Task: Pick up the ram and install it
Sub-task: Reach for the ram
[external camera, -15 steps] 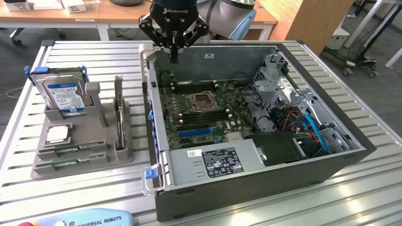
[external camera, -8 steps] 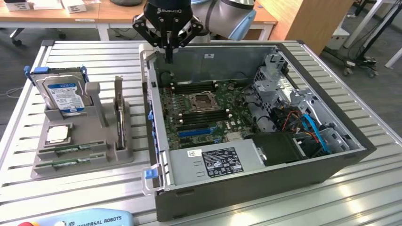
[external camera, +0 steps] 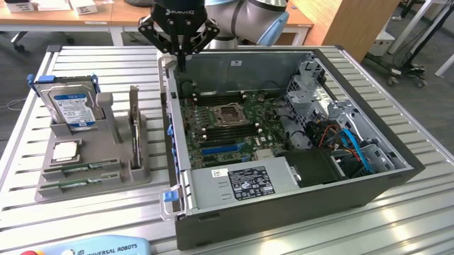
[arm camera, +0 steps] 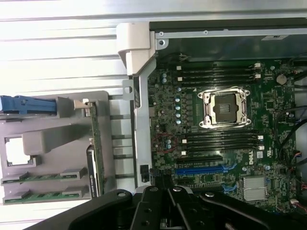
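Note:
Two green ram sticks lie flat in the front slots of a grey holder [external camera: 114,139] at the exterior view's left: one ram stick [external camera: 80,169] [arm camera: 45,177] and a second one [external camera: 76,184] [arm camera: 43,195] beside it. My gripper [external camera: 182,65] [arm camera: 169,203] hangs shut and holds nothing, above the back left corner of the open computer case [external camera: 284,199], well away from the holder. Inside the case, the motherboard's long black slots [external camera: 227,133] [arm camera: 220,141] flank the open processor socket [external camera: 230,113] [arm camera: 225,108].
The holder also carries a blue-labelled hard drive [external camera: 71,106], a square silver processor chip [external camera: 64,151] [arm camera: 14,151] and a thin board standing on edge [external camera: 133,133]. Drive cages and cables fill the case's right side [external camera: 333,133]. A teach pendant [external camera: 99,247] lies at the table's front edge.

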You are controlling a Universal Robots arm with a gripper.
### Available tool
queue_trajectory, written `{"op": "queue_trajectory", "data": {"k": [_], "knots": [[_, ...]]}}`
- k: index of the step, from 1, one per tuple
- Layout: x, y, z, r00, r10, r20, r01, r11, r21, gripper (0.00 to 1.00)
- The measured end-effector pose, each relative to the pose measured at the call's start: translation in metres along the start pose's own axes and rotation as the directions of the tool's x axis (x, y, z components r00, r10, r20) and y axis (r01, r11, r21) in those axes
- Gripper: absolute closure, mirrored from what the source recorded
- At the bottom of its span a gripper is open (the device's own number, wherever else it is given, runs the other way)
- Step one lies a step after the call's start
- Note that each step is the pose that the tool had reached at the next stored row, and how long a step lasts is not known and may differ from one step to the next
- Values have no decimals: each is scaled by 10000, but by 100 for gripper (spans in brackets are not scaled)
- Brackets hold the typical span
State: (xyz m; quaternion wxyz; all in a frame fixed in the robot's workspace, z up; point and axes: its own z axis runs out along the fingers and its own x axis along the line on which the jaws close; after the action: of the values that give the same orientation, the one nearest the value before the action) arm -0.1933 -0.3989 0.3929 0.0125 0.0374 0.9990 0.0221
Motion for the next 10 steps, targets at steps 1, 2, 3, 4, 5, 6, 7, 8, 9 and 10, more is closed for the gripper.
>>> {"op": "queue_trajectory", "data": {"k": [1, 2, 3, 4, 5, 6, 7, 8, 9, 10], "knots": [[24, -1, 0, 10000, 1, 0, -1, 10000, 0, 90], [47, -3, -1, 10000, 1, 0, -1, 10000, 0, 90], [72, -5, -1, 10000, 2, 1, -2, 10000, -1, 90], [94, -7, -2, 10000, 0, -1, 0, 10000, 1, 90], [118, -9, -2, 10000, 0, 0, 0, 10000, 0, 90], [141, -10, -2, 10000, 0, 0, 0, 10000, 0, 90], [165, -12, -2, 10000, 0, 0, 0, 10000, 0, 90], [187, -14, -3, 10000, 0, -1, 0, 10000, 0, 90], [211, -16, -3, 10000, 1, -1, -1, 10000, 0, 90], [232, -17, -3, 10000, 1, 0, -1, 10000, 0, 90]]}}
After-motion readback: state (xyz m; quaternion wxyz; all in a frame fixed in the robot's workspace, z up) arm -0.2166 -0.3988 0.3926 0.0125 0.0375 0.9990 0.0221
